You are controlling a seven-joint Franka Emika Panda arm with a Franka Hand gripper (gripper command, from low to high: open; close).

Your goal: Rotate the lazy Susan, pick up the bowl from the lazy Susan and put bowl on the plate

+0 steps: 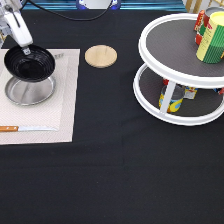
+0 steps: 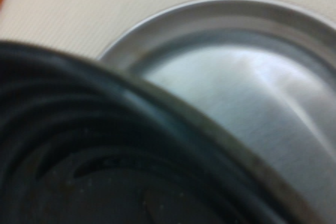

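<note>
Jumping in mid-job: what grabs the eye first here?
The black bowl at the exterior view's left, gripped at its rim by the tool and overlapping the metal plate on the pale placemat. At right, the white two-tier lazy Susan carries cans.

A: We see a glossy black bowl (image 1: 30, 63) with concentric ridges over a shiny silver plate (image 1: 27, 92), on a pale beige mat (image 1: 60, 105).

B: We note the white lazy Susan (image 1: 172, 75) with 2 dark grey shelves, and a pale wooden disc (image 1: 100, 55) on black cloth (image 1: 115, 170).
</note>
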